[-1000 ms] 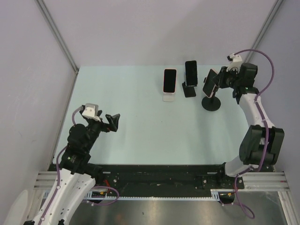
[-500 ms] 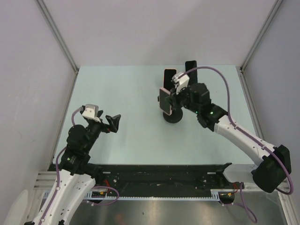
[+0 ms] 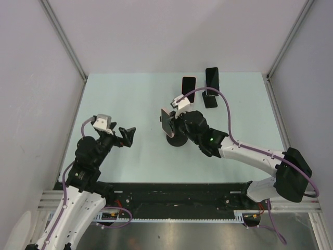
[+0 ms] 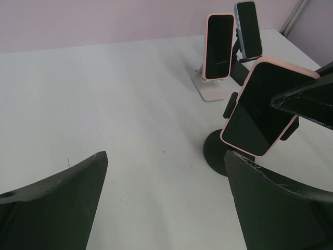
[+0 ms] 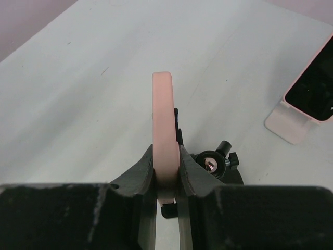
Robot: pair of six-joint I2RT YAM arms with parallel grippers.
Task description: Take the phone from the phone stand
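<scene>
Pink-cased phone on white stand, beside dark phone on black stand.

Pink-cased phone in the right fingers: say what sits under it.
A black round-base stand, its clamp gripping the phone. The phone covers the clamp's back.

No readable text, label or number anywhere.

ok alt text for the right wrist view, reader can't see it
The right gripper pinches a pink-cased phone edge-on between its black fingers. A black round stand sits just beyond it on the pale table, and a second phone on a white stand shows at the right edge.
</scene>
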